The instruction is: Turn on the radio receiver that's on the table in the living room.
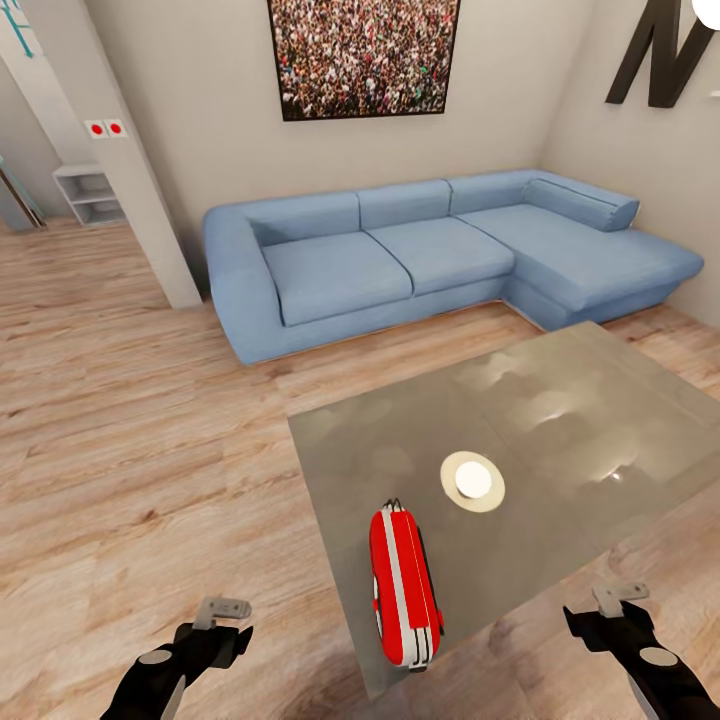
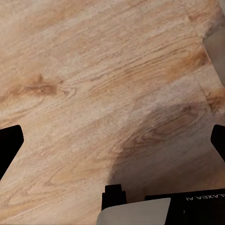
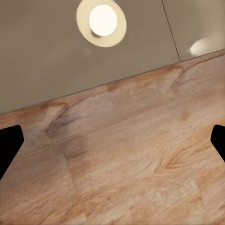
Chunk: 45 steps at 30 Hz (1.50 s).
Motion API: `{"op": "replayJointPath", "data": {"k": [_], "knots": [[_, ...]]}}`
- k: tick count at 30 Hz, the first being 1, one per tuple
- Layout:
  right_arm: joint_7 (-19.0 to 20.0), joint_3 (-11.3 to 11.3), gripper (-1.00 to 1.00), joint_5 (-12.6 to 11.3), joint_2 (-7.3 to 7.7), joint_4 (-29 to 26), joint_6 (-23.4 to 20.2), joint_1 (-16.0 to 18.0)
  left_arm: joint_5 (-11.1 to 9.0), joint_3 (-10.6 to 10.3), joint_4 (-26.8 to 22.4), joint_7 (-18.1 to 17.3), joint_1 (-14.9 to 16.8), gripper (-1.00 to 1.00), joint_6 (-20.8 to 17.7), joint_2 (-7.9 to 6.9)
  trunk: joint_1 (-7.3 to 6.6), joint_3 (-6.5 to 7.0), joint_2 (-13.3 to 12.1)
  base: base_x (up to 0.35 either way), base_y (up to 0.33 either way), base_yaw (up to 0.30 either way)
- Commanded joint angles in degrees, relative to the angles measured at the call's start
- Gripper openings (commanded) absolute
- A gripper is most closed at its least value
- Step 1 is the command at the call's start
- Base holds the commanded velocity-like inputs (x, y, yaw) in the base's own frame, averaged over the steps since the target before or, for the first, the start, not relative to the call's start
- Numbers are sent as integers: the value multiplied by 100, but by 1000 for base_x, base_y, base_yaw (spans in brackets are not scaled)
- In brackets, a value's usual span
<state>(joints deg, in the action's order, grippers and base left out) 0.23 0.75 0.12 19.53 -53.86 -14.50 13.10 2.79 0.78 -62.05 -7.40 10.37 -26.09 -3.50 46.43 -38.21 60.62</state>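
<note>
A: The radio (image 1: pixel 404 588) is lying at the lower centre of the head view, near the close corner of the counter (image 1: pixel 560 440), in the living room.

B: So the approach seems about done; the reach is not yet begun?

A: I judge so. The left gripper (image 1: pixel 222 628) is hanging at lower left over the floor (image 1: pixel 130 450), the right gripper (image 1: pixel 612 612) at lower right; both are spread and holding nothing.

B: Next move?

A: One gripper needs to come in over the counter edge and press the radio's dial.

B: Anything blocking?

A: Nothing is sitting beside the radio; just a lamp's reflection (image 1: pixel 473 481) above it. The sofa (image 1: pixel 420 255) is standing well apart, at upper centre.
</note>
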Motion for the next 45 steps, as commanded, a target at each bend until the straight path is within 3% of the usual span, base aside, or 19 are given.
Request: {"op": "replayJointPath", "data": {"k": [1, 23, 32, 33, 36, 38, 39, 42, 45], "knots": [[1, -1, 100, -1, 0, 0, 0, 2, 0, 0, 0, -1, 0, 100, 1, 0, 0, 0, 0, 0, 0, 0], [441, -62, 100, 31, -1, -41, -15, 0, -6, 1, 0, -7, 0, 100, -1, -2, 0, -1, 0, 0, 0, 0], [467, -25, 100, 32, 2, -63, -252, 3, -6, 1, 0, -7, 0, 100, -1, -2, 0, -1, 0, 0, 0, 0], [462, -20, 100, 26, 1, -466, -411, 0, -6, 1, 0, -7, 0, 100, -1, -8, 0, -1, 0, 0, 0, 0], [461, -23, 100, 22, -19, -958, -755, 0, -9, 3, 0, -7, 0, 100, -1, -27, 0, -1, 0, 0, 0, 0], [462, -13, 100, 22, -26, -1551, -1538, 10, -13, 8, 0, -7, 0, 100, -1, -39, 0, -1, 0, 0, 0, 0], [464, -11, 100, 19, -30, -1698, -1712, 20, -13, 8, 0, -7, 0, 100, -1, -41, 0, -1, 0, 0, 0, 0], [468, -6, 100, -26, -142, -2815, -2855, 214, -15, 9, 0, -7, 0, 100, 5, -44, 0, -1, 0, 0, 0, 0], [469, -10, 100, -49, -263, -3175, -3444, 413, -15, 10, 0, -7, 0, 100, 6, -45, 0, -1, 0, 0, 0, 0]]}}
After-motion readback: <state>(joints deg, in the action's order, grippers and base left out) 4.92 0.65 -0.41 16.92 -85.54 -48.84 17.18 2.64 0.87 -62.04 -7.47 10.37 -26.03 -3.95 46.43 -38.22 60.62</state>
